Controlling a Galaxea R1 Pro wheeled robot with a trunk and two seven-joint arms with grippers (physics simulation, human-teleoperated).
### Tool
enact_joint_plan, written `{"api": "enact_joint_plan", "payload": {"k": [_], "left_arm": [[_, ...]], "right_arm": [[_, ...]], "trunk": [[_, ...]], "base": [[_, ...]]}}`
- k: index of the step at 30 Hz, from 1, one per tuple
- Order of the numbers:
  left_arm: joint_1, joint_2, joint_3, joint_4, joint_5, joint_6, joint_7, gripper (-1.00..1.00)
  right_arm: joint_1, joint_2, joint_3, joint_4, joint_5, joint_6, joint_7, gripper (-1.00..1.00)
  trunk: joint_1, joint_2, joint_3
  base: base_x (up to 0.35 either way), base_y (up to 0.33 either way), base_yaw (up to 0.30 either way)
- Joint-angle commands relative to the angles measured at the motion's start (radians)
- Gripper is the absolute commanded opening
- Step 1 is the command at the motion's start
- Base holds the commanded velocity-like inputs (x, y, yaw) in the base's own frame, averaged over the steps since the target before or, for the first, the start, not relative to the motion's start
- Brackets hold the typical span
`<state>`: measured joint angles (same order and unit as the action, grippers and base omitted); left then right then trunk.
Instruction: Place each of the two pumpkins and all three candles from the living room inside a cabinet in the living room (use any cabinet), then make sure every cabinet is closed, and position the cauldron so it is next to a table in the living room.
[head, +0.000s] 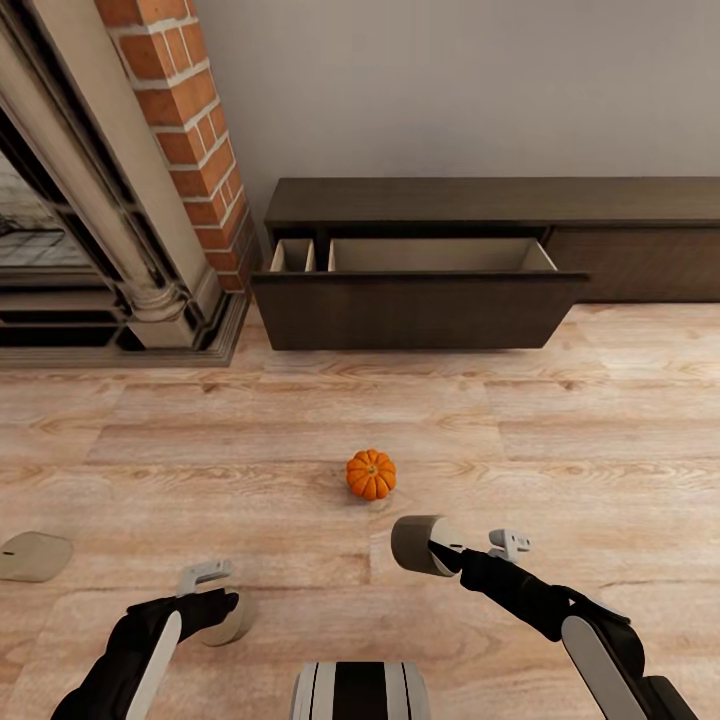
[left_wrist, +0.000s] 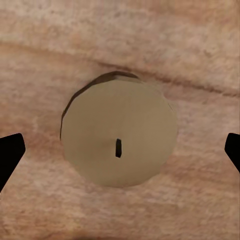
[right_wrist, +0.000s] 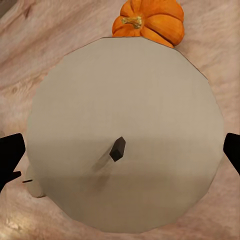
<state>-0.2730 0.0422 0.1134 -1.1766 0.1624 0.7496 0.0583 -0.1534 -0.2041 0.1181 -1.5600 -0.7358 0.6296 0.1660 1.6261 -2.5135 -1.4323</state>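
The right end effector (head: 455, 548) pinches a stubby matte cream candle (head: 418, 544), with a ribbed orange pumpkin (head: 371, 474) on the grainy wood floor (head: 560, 440) just beyond. The left end effector (head: 215, 600) hangs spread over another candle (left_wrist: 119, 134). The dark cabinet (head: 420, 300) drawer stands open ahead.
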Motion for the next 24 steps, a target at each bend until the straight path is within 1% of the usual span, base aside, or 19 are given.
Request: {"api": "enact_joint_plan", "payload": {"k": [1,4,16,19,22,24], "left_arm": [[0.0,0.0,0.001,0.0,0.0,0.0,0.0,1.0],[0.0,0.001,0.001,0.0,0.0,-0.001,0.0,1.0],[0.0,0.001,0.001,0.0,-0.002,-0.006,0.0,1.0],[0.0,0.001,-0.002,0.0,-0.003,-0.038,0.0,1.0],[0.0,0.0,-0.003,0.0,-0.002,-0.067,0.0,1.0],[0.0,0.0,-0.004,0.0,-0.003,-0.073,0.0,1.0]], "right_arm": [[0.0,0.0,0.0,0.0,-0.001,0.0,0.0,-1.0],[0.0,0.0,0.0,0.0,-0.001,0.0,0.0,-1.0],[0.0,0.0,0.0,0.0,-0.003,-0.002,0.007,-1.0],[0.0,0.0,0.001,-0.001,-0.004,0.0,0.013,-1.0],[0.0,-0.001,0.023,-0.008,-0.004,0.003,0.056,-1.0],[0.0,-0.002,0.036,-0.011,-0.003,0.005,0.121,-1.0]], "trunk": [[0.0,0.0,0.0],[0.0,0.0,0.0],[0.005,-0.003,-0.046],[0.007,-0.003,-0.058],[0.007,-0.003,-0.058],[0.007,-0.003,-0.058]], "base": [[0.011,0.0,0.0],[0.005,0.0,0.0],[0.0,0.0,0.0],[0.0,0.0,0.0],[0.0,0.0,0.0],[0.0,0.0,0.0]]}}
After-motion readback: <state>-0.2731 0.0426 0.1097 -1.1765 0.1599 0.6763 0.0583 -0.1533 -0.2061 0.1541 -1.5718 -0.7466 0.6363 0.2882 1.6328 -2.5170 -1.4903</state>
